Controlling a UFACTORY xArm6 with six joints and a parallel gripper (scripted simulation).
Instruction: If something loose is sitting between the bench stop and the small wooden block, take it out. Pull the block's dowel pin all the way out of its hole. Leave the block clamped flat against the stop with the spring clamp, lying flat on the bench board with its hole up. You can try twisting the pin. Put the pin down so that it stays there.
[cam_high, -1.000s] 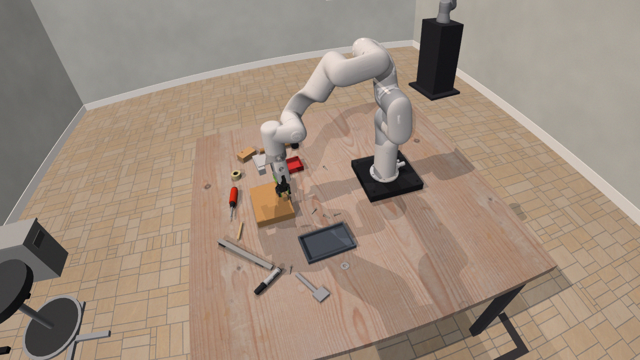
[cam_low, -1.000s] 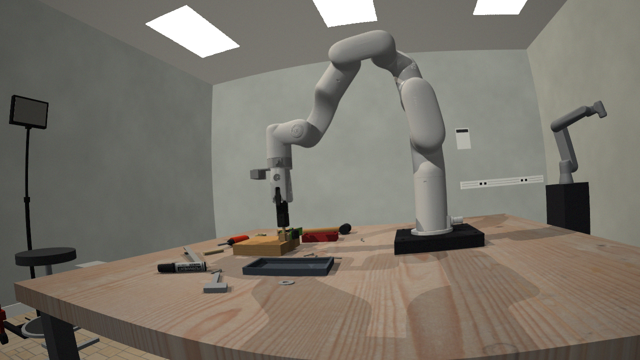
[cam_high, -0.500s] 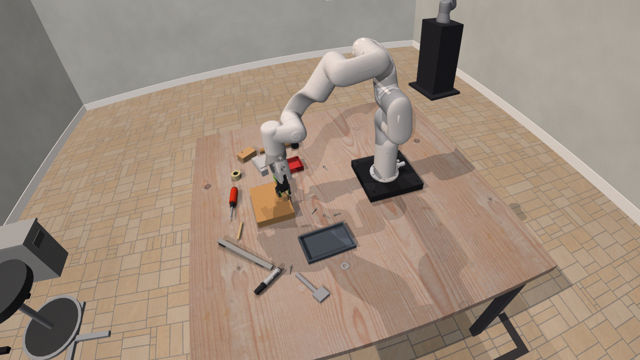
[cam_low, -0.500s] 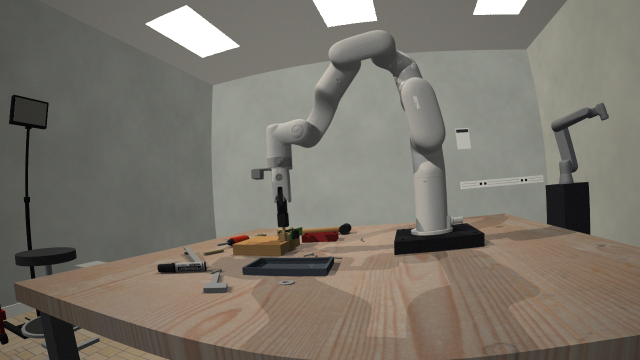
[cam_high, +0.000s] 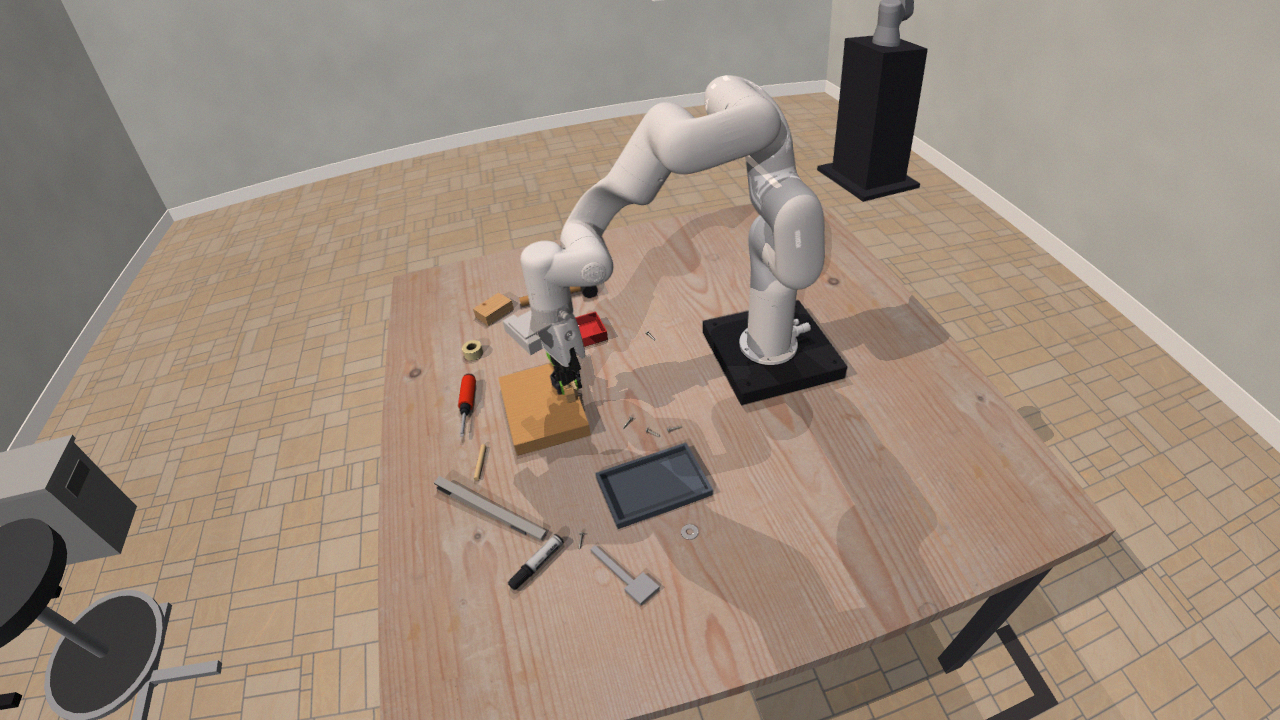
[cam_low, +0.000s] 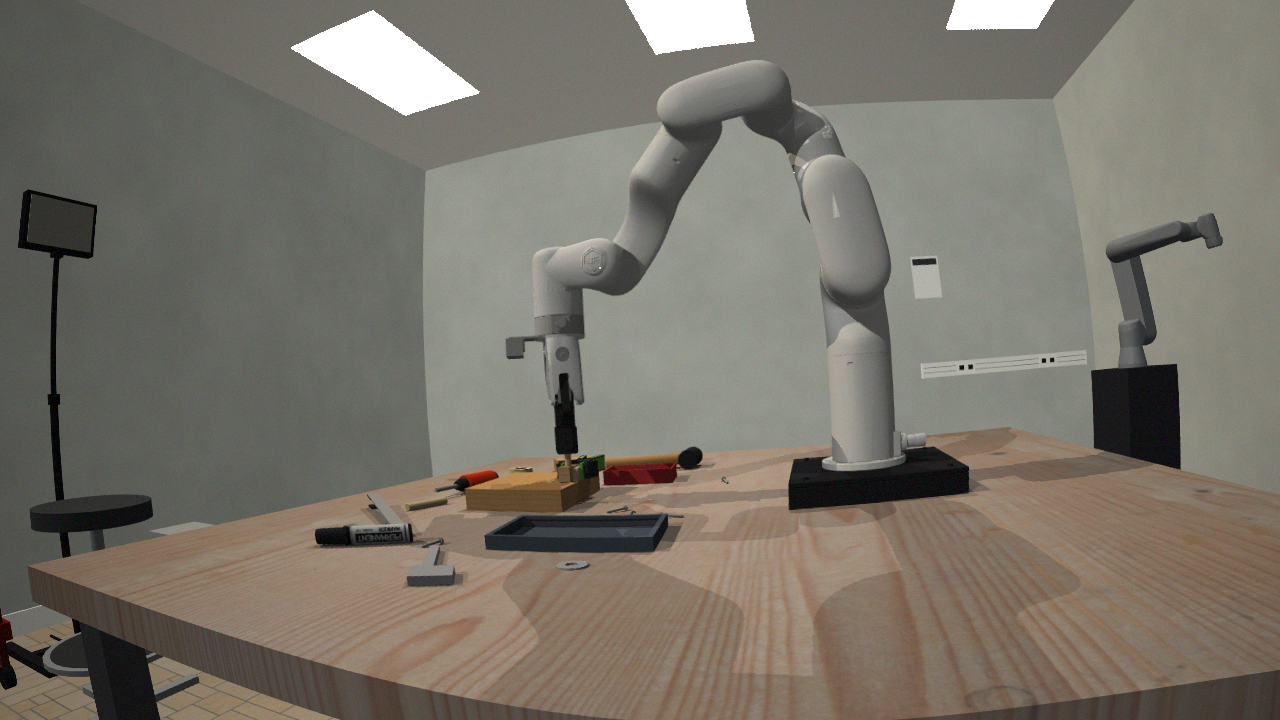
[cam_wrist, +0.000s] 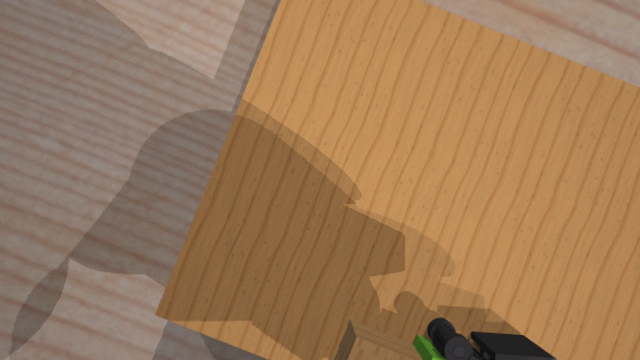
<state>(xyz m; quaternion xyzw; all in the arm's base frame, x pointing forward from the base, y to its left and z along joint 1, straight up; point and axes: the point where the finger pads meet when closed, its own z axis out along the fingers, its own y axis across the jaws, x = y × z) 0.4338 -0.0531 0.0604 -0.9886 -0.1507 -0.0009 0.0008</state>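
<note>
The orange bench board (cam_high: 543, 409) lies on the table left of the arm's base. It fills most of the wrist view (cam_wrist: 425, 175). The small wooden block (cam_low: 565, 471) sits at the board's far right corner, with the green spring clamp (cam_low: 588, 463) beside it. My gripper (cam_low: 564, 445) points straight down over the block and is shut on the dowel pin (cam_low: 566, 460), which stands upright. I cannot tell whether the pin's lower end is still in the hole. The bench stop is hidden behind my fingers. In the wrist view only a corner of the block (cam_wrist: 370, 345) and the clamp (cam_wrist: 425, 345) show.
A red tray (cam_high: 591, 329) and a grey box lie behind the board. A tape roll (cam_high: 471, 350), a red screwdriver (cam_high: 466, 394) and a loose dowel (cam_high: 479, 461) lie to its left. A dark tray (cam_high: 654, 484), a ruler (cam_high: 489, 507), a marker (cam_high: 535, 561) and screws (cam_high: 648, 428) lie in front.
</note>
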